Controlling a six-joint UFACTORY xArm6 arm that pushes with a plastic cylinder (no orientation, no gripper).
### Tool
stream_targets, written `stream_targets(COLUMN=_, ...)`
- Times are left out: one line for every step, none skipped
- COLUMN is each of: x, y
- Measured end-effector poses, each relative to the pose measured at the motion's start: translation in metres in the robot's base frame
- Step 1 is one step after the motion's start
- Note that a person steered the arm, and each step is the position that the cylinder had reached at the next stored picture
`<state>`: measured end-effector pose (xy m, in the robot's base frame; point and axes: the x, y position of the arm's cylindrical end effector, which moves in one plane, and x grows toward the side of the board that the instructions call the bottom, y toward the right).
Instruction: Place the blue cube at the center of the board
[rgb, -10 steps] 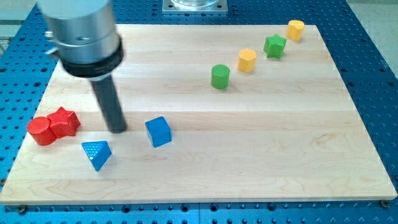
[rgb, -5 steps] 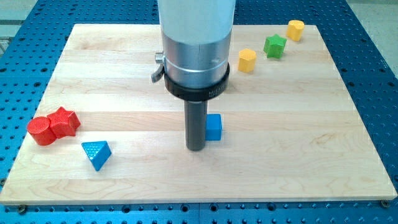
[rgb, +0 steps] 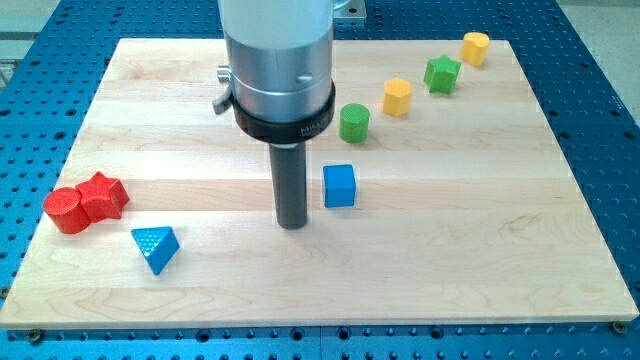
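Note:
The blue cube (rgb: 340, 186) sits on the wooden board (rgb: 480, 250) near its middle. My tip (rgb: 292, 223) rests on the board just to the view's left of the cube and slightly below it, with a small gap between them. The rod rises to the arm's wide grey body (rgb: 280, 70), which hides part of the board's top middle.
A blue triangular block (rgb: 156, 247) lies at lower left. A red cylinder (rgb: 66, 210) and a red star-shaped block (rgb: 103, 196) touch at the left edge. A green cylinder (rgb: 354, 122), yellow cylinder (rgb: 398, 97), green block (rgb: 442, 73) and yellow cylinder (rgb: 475, 47) run diagonally to upper right.
The blue cube has been pushed from lower left to near the board's middle. My tip swept right behind it, then drew back slightly to the left, leaving a gap.

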<state>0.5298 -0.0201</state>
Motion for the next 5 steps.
stream_targets(x=-0.005, y=0.06)
stream_targets(x=-0.04, y=0.058)
stream_targets(x=-0.055, y=0.004)
stream_targets(x=-0.07, y=-0.005)
stream_targets(x=-0.041, y=0.012)
